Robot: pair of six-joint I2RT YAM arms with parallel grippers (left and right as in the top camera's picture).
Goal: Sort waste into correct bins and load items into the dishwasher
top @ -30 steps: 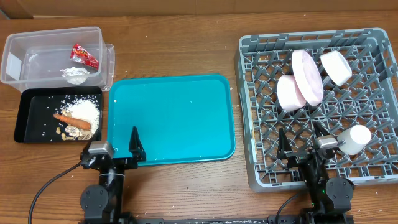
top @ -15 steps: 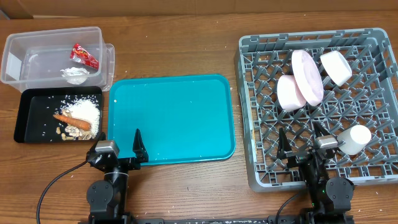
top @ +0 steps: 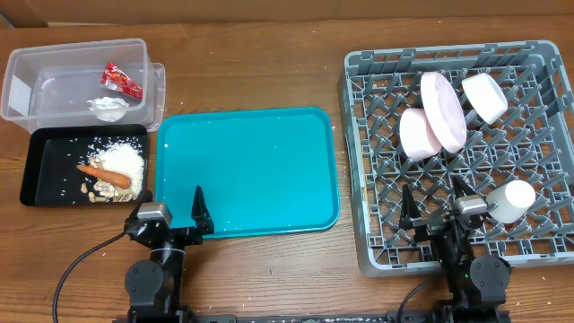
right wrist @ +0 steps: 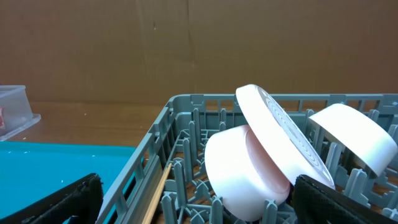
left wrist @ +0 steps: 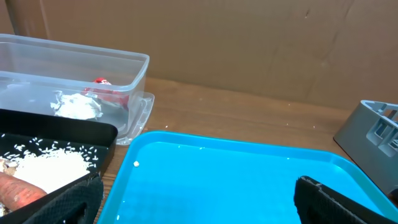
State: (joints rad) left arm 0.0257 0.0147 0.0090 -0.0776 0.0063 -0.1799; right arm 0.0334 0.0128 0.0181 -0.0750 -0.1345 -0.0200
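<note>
Both hands are held wide open and empty: the left hand [left wrist: 198, 186] is poised well above the near edge of the teal tray [top: 247, 170], and the right hand [right wrist: 198, 183] is poised at the near side of the grey rack [top: 359, 179]. Nothing is gripped or touched by either. The waste is seen to be sorted: the red wrapper [top: 121, 81] and the white paper wad [top: 109, 108] lie in the clear tub [top: 27, 76], while the carrot [top: 94, 170], the rice [top: 126, 161] and the beige scraps [top: 108, 188] lie in the black tray [top: 36, 170] just in front of it. The dishes are loaded in the rack: the plate [top: 444, 108] is stood on edge and tilted, one bowl [top: 417, 135] is leaned against it, the second bowl [top: 484, 97] is set just beside it, and the cup [top: 511, 199] is laid on its side nearer the right hand. In the right wrist view a wooden chopstick [right wrist: 158, 186] is made out inside the rack wall; whether both are there cannot be told. Only a few white specks are left on the teal tray, and no loose item is seen on the counter [top: 269, 54]. The task is judged to be finished or very nearly so.
</note>
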